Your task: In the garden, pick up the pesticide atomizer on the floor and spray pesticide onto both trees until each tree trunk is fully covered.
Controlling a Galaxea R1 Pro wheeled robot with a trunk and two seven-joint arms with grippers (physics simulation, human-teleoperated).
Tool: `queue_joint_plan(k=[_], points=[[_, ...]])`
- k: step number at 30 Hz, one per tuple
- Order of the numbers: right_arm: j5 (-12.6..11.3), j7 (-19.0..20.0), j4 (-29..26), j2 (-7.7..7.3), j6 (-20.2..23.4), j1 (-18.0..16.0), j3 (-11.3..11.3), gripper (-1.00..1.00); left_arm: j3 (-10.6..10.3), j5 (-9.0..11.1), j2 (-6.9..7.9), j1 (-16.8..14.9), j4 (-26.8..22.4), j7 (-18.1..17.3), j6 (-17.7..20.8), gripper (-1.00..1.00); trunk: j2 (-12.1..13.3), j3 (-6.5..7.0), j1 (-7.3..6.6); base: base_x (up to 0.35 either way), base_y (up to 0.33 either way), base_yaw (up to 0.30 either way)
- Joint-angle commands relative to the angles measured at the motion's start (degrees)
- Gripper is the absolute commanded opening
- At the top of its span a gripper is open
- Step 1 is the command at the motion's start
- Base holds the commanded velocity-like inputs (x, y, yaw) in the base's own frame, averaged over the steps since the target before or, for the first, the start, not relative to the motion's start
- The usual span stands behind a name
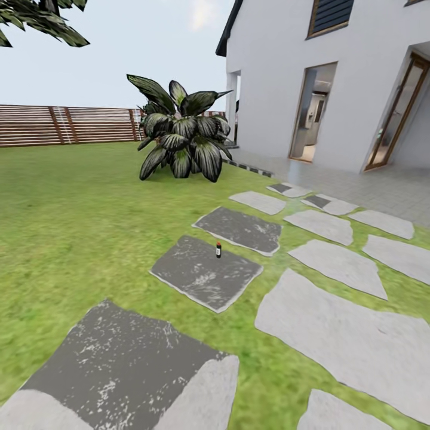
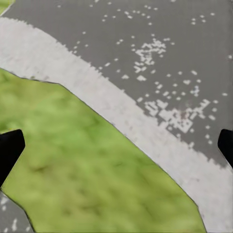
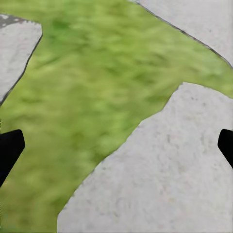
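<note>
Pesticide atomizer (image 1: 218,250): small dark bottle, upright on a dark grey stepping stone (image 1: 206,273) in the lawn (image 1: 77,215), well ahead; left gripper (image 2: 116,145) and right gripper (image 3: 116,145): fingers wide apart, empty, above grass and stones.

Blurry, matt green grass (image 1: 77,227) covers the ground. Set into it are flat stepping stones: the dark grey one (image 1: 206,272) under a small dark bottle (image 1: 218,250) looks rough and flecked with white, while the pale grey stones (image 1: 340,263) beside it look smoother. Behind the stones, a plant (image 1: 182,140) has glossy, dark, streaked leaves. Beyond it stands a brown slatted wooden fence (image 1: 65,124). The house wall (image 1: 269,89) is smooth, matt white.
</note>
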Motion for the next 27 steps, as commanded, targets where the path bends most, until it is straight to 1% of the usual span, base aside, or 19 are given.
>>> queue_joint_plan(k=[1, 27], points=[[0.08, -0.02, 0.05, -0.02, -0.17, -0.03, 0.04, 1.0, -0.26, 0.58, 0.02, -0.03, 0.07, -0.08, -0.18, 1.0, -0.02, -0.05, 0.02, 0.338, 0.091, 0.0], [0.03, -0.02, 0.03, -0.02, -0.17, -0.03, 0.04, 1.0, -0.26, 0.58, 0.02, -0.03, 0.07, -0.05, -0.18, 1.0, -0.02, -0.05, 0.02, 0.338, 0.105, 0.0]])
